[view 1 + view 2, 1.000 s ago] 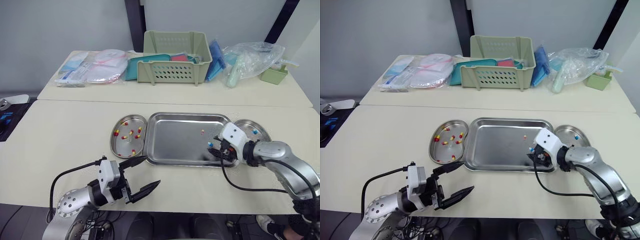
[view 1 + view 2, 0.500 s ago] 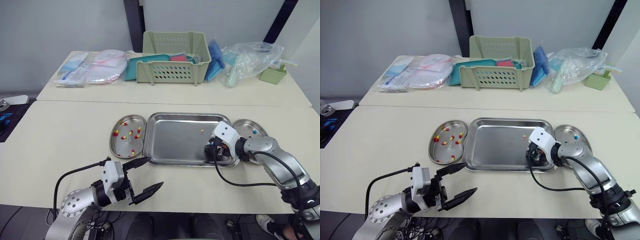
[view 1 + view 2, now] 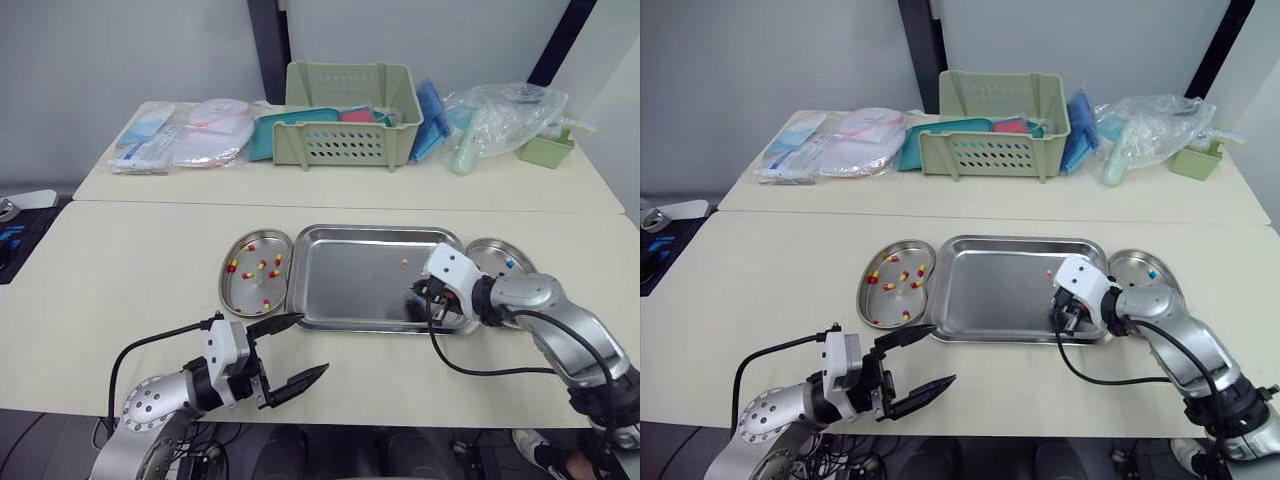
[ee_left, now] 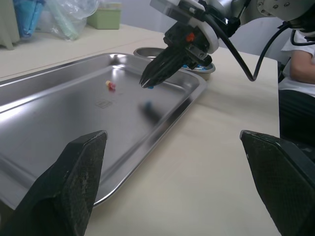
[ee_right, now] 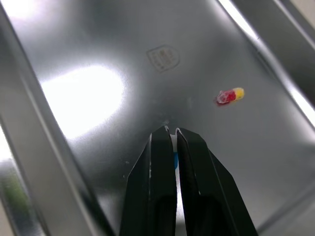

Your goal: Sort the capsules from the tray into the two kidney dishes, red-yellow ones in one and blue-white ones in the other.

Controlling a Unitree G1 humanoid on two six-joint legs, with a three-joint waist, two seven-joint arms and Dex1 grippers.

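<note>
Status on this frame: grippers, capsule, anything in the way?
Right gripper shut on blue-white capsule, low over tray. Left gripper open, off near table edge. One red-yellow capsule loose in tray. No obstruction seen.

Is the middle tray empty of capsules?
No: a red-yellow capsule lies in the tray; the right gripper pinches a blue-white capsule.

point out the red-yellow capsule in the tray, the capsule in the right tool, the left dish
red-yellow capsule (image 5: 230,95): right wrist view, its middle.
blue-white capsule (image 5: 174,159): right wrist view, its visible blue part.
left kidney dish (image 3: 240,296): left eye view, bare floor.
</note>
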